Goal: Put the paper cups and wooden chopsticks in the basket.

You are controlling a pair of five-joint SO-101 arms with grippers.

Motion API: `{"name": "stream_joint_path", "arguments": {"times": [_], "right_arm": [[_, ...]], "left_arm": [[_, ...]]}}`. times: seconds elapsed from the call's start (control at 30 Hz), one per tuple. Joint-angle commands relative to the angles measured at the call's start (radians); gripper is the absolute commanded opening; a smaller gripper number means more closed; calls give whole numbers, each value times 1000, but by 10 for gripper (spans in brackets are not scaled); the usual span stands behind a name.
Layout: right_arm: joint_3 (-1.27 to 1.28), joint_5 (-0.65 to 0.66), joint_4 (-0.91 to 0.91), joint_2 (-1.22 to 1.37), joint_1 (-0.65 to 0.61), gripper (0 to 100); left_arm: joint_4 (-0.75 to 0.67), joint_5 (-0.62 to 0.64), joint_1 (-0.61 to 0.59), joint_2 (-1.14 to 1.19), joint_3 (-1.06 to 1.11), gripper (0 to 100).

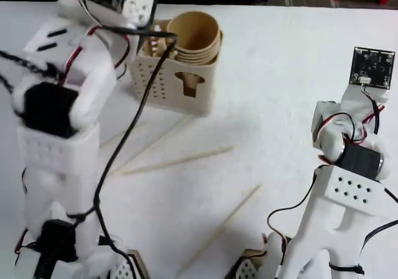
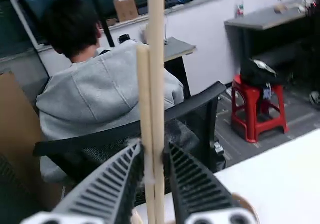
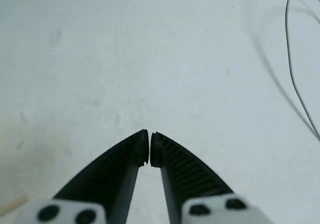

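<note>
My left gripper [image 2: 150, 156] is shut on two wooden chopsticks [image 2: 156, 59] that stand upright between its fingers. In the high view that arm hangs over the back left corner of the cream perforated basket [image 1: 168, 83]. Stacked paper cups [image 1: 196, 36] sit in the basket's right side. Four more chopsticks lie on the white table: one [image 1: 177, 161] in front of the basket, two paler ones [image 1: 152, 141] beside it, and one [image 1: 217, 229] nearer the front edge. My right gripper [image 3: 149, 148] is shut on nothing, just above bare table at the right.
A chopstick tip [image 3: 12, 204] shows at the edge of the right wrist view, and a thin cable [image 3: 297, 84] runs over the table there. Black cables [image 1: 134, 117] hang from the left arm. A person in a grey hoodie sits behind the table.
</note>
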Motion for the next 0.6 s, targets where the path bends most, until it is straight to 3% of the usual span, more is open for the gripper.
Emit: {"name": "stream_joint_path", "arguments": {"times": [0.0, 0.17, 0.33, 0.47, 0.57], "right_arm": [[-5, -9, -18, -25, 2, 21], [-5, -8, -18, -25, 2, 21], [-5, -5, -18, -25, 2, 21], [-5, -5, -18, -25, 2, 21], [-5, -3, -18, -25, 2, 21]], "left_arm": [[-255, 94, -50, -35, 201, 20], [-468, 170, -93, -35, 442, 20], [-580, 173, -125, -41, 631, 37], [-494, 175, -137, -50, 620, 171], [-353, 167, -153, -88, 545, 177]]}}
